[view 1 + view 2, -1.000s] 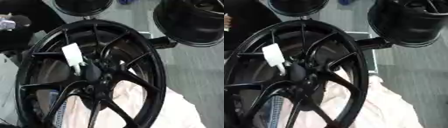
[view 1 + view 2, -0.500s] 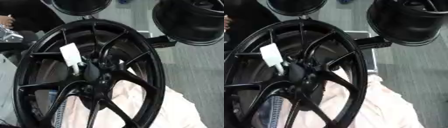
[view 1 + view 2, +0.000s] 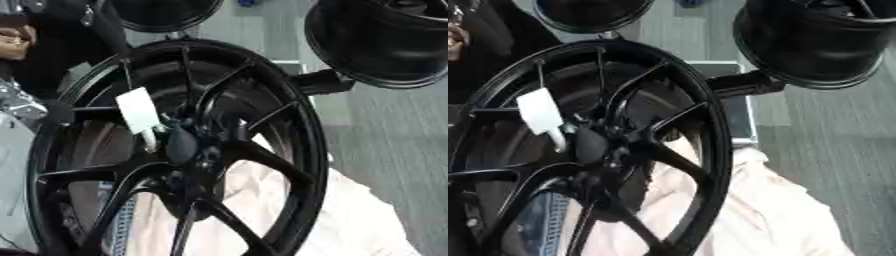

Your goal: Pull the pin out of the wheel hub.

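Observation:
A large black multi-spoke wheel (image 3: 289, 125) lies face up and fills most of both views. Its dark hub (image 3: 188, 147) sits left of centre. A white pin (image 3: 140, 111) with a flat rectangular top and a thin white stem pointing down stands just left of the hub, its lower end touching the hub's edge. My left gripper shows at the left edge of the left eye view, and nothing holds the pin.
Two more black wheels hang at the top, one at the middle (image 3: 166, 12) and one at the right (image 3: 385, 45). Pale pink cloth (image 3: 350, 220) and blue fabric (image 3: 122, 225) show through the spokes. At the left edge are my silvery left gripper, a dark mass (image 3: 52, 55) and a person's hand (image 3: 13, 40).
My silvery left gripper at the left edge has dropped lower in the left eye view. The wheel and the white pin have stayed in place.

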You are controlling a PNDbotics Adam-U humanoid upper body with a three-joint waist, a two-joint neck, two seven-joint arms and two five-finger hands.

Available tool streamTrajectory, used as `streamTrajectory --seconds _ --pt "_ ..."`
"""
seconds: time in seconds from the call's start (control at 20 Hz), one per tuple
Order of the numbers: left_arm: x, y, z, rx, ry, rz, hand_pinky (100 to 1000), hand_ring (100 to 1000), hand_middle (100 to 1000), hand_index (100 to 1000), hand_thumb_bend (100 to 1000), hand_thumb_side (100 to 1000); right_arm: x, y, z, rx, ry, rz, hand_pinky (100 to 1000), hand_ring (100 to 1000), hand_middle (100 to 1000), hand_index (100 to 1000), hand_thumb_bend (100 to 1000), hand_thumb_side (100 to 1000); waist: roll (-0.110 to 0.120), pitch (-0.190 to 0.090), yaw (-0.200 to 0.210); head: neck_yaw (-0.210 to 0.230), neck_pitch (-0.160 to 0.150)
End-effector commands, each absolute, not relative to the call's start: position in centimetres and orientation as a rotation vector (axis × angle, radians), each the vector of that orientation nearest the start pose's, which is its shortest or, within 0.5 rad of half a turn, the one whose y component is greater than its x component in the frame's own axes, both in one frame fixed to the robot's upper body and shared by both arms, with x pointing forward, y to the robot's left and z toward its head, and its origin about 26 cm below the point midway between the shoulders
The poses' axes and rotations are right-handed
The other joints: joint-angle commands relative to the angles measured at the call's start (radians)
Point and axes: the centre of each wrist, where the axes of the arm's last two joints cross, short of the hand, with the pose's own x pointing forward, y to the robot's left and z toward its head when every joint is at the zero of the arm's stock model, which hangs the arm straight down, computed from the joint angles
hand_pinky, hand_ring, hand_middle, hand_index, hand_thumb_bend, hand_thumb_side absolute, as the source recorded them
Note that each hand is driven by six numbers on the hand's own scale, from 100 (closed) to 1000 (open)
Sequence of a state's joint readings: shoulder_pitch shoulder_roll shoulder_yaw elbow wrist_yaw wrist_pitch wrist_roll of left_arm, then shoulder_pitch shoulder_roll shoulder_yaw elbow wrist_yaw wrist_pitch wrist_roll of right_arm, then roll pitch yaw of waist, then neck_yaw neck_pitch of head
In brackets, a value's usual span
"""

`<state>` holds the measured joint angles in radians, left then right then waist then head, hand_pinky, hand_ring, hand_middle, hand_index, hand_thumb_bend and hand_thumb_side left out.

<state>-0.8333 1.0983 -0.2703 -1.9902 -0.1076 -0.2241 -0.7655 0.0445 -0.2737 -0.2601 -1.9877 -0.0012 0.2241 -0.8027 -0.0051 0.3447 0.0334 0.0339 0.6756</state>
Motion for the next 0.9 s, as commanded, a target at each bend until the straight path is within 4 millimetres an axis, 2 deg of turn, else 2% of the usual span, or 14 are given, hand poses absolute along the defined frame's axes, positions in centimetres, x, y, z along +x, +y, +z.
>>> streamTrajectory --seconds 0.05,0.25,0.9 --pt "27.6 25.5 39.0 -0.789 1.927 2.649 849 785 753 838 596 100 24.4 -35.2 12.9 -1.023 -1.731 -0.642 459 615 560 735 100 470 0.004 -0.014 -0.004 -0.001 -0.005" --pt "28.2 24.7 38.8 -0.752 1.899 2.709 849 781 746 836 595 100 24.5 -35.1 13.0 -1.017 -1.737 -0.641 459 615 560 735 100 468 0.01 -0.011 -0.013 0.002 -0.004" --pt "33.9 24.3 36.9 -0.647 1.891 2.901 843 767 724 805 533 100 24.6 -35.0 13.1 -1.004 -1.741 -0.643 459 616 560 736 100 470 0.01 -0.009 -0.028 0.013 -0.005"
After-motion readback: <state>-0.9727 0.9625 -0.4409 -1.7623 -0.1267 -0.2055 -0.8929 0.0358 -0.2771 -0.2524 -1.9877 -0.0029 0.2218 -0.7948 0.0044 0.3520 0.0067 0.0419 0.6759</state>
